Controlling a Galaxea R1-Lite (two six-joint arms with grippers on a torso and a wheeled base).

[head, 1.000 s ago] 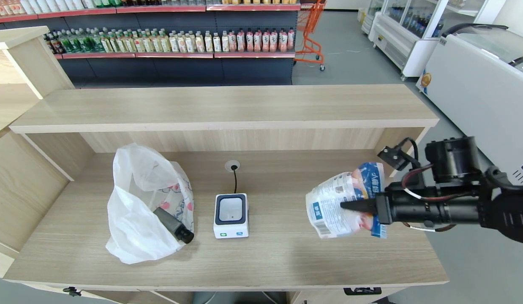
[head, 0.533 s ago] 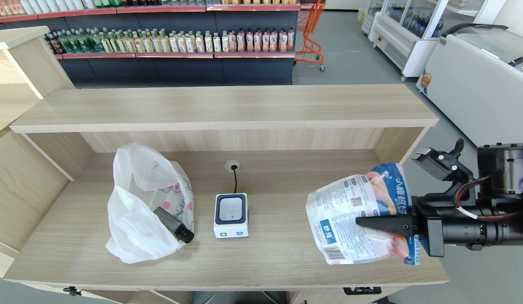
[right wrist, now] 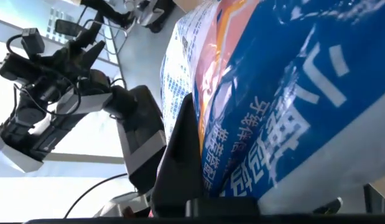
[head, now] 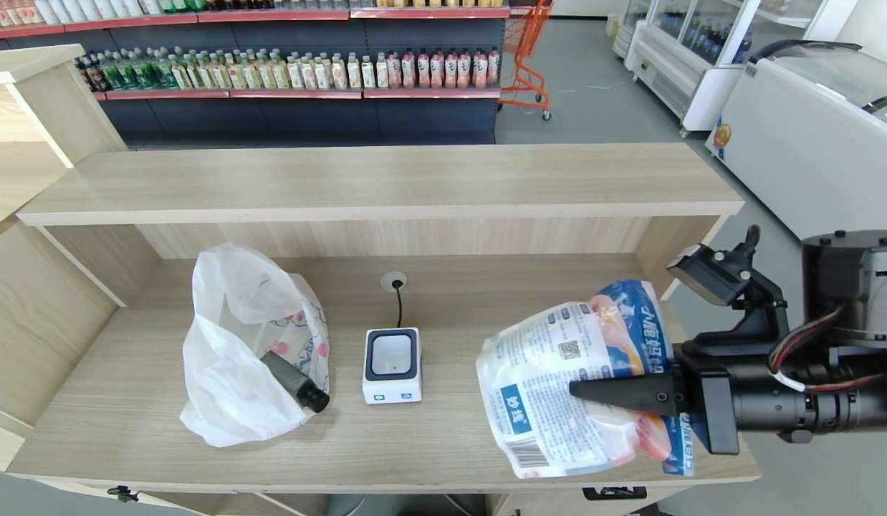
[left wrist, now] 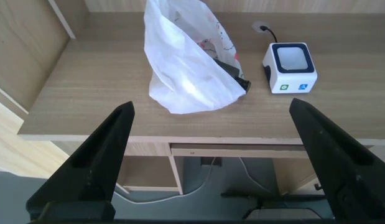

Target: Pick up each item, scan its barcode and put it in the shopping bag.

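The right gripper (head: 590,391), clamped on the snack packet (head: 544,373), now carries it nearer the scanner (head: 392,362) (well beyond its fingertips yet); scanning likely comes next.

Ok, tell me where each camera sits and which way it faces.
Head view: on the head, facing forward and down at the counter; the right end effector, at right, grips the snack bag.
Left wrist view: on the left wrist, looking down at shopping bag and scanner; left end effector fingers spread open.
Right wrist view: on the right wrist, close against the snack bag; one dark finger shows.
Shared: head and left wrist views both show shopping bag and scanner.
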